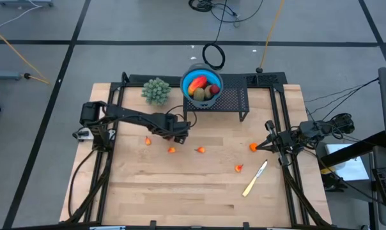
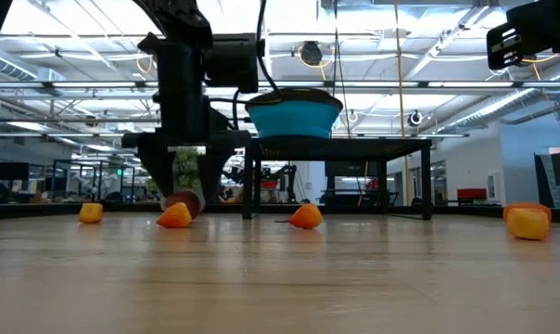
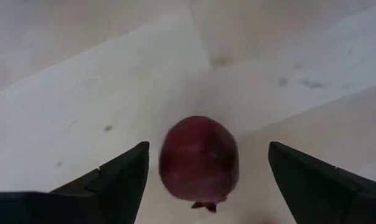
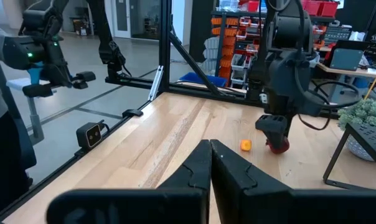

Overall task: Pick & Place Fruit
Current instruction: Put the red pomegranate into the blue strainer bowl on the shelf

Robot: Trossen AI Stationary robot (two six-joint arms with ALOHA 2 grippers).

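A dark red ball (image 3: 199, 158) lies on the wooden table, with my left gripper (image 3: 206, 146) open around it from above, one finger on each side with a gap to the ball. In the high view this gripper (image 1: 179, 134) is just in front of the black rack (image 1: 234, 102). The blue bowl (image 1: 202, 75) on the rack holds the red-yellow oblong (image 1: 197, 83) and brown-olive ovals (image 1: 209, 91). Several tiny orange bits (image 1: 172, 150) lie across the table. My right gripper (image 4: 210, 149) is shut and empty at the table's right edge (image 1: 270, 139).
A green bushy plant (image 1: 156, 91) stands left of the rack. A pale yellowish knife (image 1: 255, 179) lies at the near right, an orange bit (image 1: 238, 168) beside it. Another bit (image 1: 253, 147) lies close to my right gripper. A person's sleeve (image 4: 4, 93) shows beyond the table.
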